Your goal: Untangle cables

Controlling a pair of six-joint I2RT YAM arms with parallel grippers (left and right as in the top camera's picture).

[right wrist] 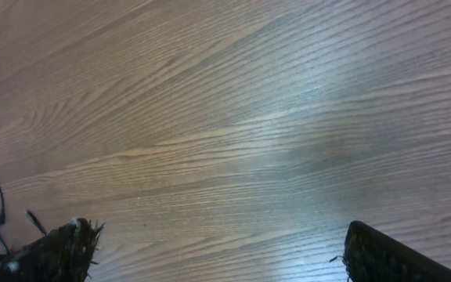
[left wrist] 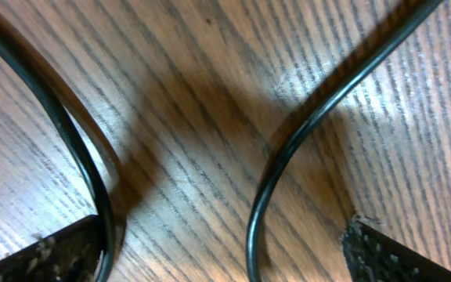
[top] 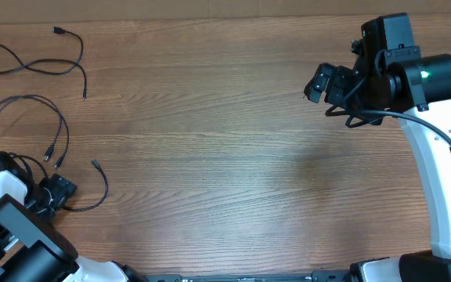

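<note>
Where the table (top: pixel 225 157) has its left side, three thin black cables (top: pixel 30 96) lie a little apart from each other.

The top cable (top: pixel 30 66) sits in the far left corner. It runs mostly from left to right in a wavy line and makes a round loop at the left edge. One end has a small plug (top: pixel 57 31) that points left along the far edge. The other end points down toward the near side.

The middle cable (top: pixel 63 125) comes in from the left edge, bends up like a hill, and then drops down. Its two ends point toward the near edge, side by side.

The low cable (top: pixel 106 188) is shaped like a hook. Its free end points up and to the left, and the rest curls round to the left gripper (top: pixel 57 192).

The left gripper is low over the table and stands wide open. In the left wrist view, two shiny black strands go between its fingers (left wrist: pixel 53 251). One strand runs just beside the left finger, and the other bends in the middle. The fingers do not squeeze either strand.

The right gripper (top: pixel 323 82) is on the right side of the table, well apart from all the cables. It is spread wide too and holds nothing.
</note>
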